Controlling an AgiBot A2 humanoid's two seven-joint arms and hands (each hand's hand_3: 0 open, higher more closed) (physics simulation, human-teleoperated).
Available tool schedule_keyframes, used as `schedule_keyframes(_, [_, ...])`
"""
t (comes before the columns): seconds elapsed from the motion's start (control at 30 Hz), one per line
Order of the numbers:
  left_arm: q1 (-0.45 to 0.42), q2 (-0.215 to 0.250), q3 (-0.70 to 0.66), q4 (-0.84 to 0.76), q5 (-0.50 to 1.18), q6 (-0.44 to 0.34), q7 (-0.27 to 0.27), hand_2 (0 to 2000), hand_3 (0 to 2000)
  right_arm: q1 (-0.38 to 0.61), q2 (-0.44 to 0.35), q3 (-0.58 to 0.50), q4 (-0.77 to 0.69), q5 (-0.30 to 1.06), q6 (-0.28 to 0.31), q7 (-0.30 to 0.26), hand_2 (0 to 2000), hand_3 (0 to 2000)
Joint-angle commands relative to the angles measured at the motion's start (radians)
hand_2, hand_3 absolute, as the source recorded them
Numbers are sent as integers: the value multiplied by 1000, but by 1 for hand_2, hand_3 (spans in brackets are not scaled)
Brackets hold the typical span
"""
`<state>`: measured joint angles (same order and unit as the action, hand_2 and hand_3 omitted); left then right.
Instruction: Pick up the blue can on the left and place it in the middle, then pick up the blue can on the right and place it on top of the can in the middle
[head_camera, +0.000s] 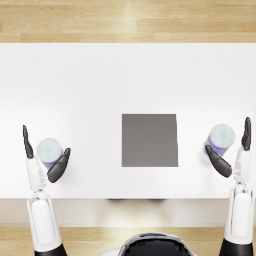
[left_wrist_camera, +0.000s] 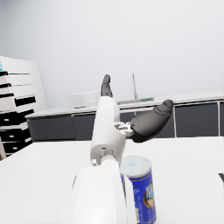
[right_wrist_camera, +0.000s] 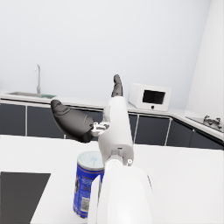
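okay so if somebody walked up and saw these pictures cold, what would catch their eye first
Probably the dark grey square mat in the middle of the white table, the only dark patch on it. Next, the mirrored pair: a blue can standing upright at the left edge inside the open left robot hand, and a second blue can at the right edge inside the open right robot hand. Neither can is gripped yet.

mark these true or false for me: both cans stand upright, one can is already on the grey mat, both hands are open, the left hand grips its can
Both cans stand upright, the left blue can and the right blue can: true.
One can is on the grey mat: false, the mat is bare.
The left hand and right hand are open: true.
The left hand grips its can: false, its fingers are spread on either side of it.
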<state>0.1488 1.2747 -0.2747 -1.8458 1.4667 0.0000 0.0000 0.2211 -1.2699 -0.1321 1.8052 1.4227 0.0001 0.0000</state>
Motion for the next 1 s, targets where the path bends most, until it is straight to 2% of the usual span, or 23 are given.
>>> schedule_keyframes(0.03, [-27,11,-18,57,1,0,0,0,0,-1,-1,-16,-76,0,0,0,0,0])
schedule_keyframes(0.5, [-62,36,20,237,2,0,0,0,0,-31,-25,31,-292,1,0,0,0,0])
schedule_keyframes(1.0, [7,46,57,517,2,1,0,0,0,80,-54,62,-586,1,0,0,0,0])
